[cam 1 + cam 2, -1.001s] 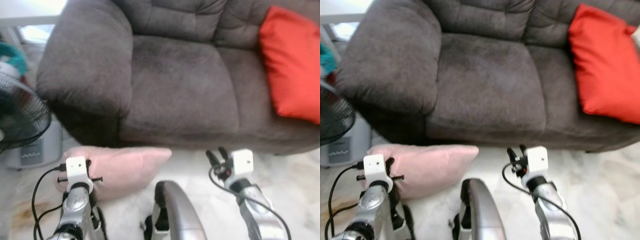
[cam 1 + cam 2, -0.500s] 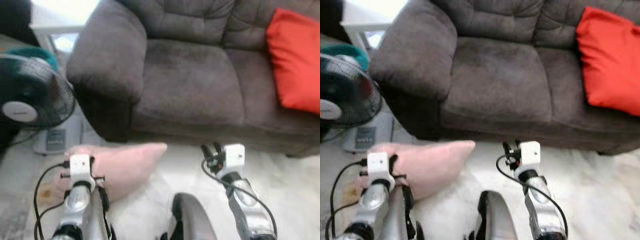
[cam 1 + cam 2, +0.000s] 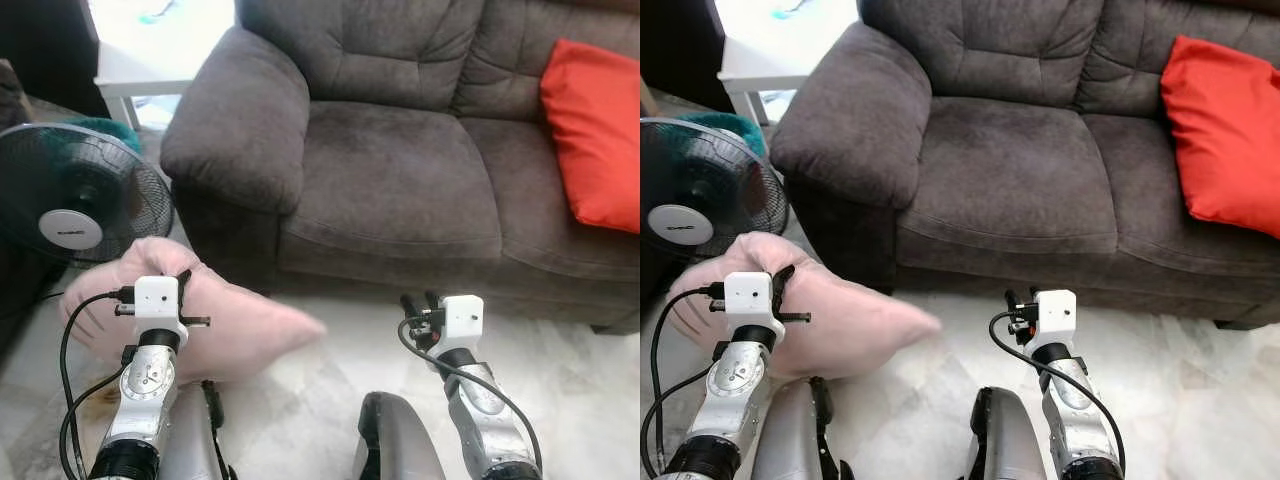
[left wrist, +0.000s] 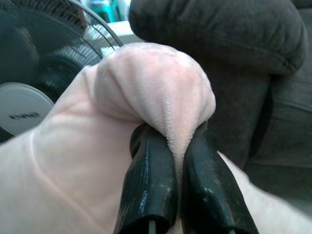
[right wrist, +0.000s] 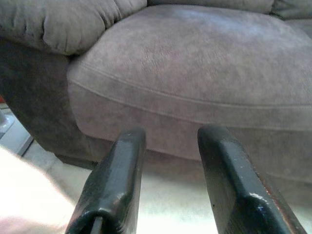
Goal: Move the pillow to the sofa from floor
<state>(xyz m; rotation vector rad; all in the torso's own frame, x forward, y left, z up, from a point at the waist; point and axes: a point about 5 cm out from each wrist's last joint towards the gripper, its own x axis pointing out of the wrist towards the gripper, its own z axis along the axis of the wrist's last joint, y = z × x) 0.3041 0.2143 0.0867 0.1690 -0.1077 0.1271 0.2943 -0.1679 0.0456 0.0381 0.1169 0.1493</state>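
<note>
A pale pink pillow (image 3: 235, 330) hangs off the floor at the lower left, in front of the sofa's left arm. My left gripper (image 3: 180, 281) is shut on a fold of the pillow (image 4: 161, 92); the two black fingers (image 4: 151, 180) pinch the plush fabric between them. The dark grey sofa (image 3: 390, 170) stands straight ahead with its left seat cushion (image 5: 195, 63) bare. My right gripper (image 3: 420, 302) hovers low before the sofa's front edge, open, with nothing between its fingers (image 5: 122, 170).
A red cushion (image 3: 595, 130) leans on the sofa's right side. A black standing fan (image 3: 75, 195) is at the left, close to the pillow. A white side table (image 3: 150, 60) stands behind the sofa arm. Pale marble floor (image 3: 560, 350) lies in front.
The pillow has come up off the floor in my left gripper and now hangs higher and nearer the fan. The camera has pulled back and turned left, showing more of the sofa.
</note>
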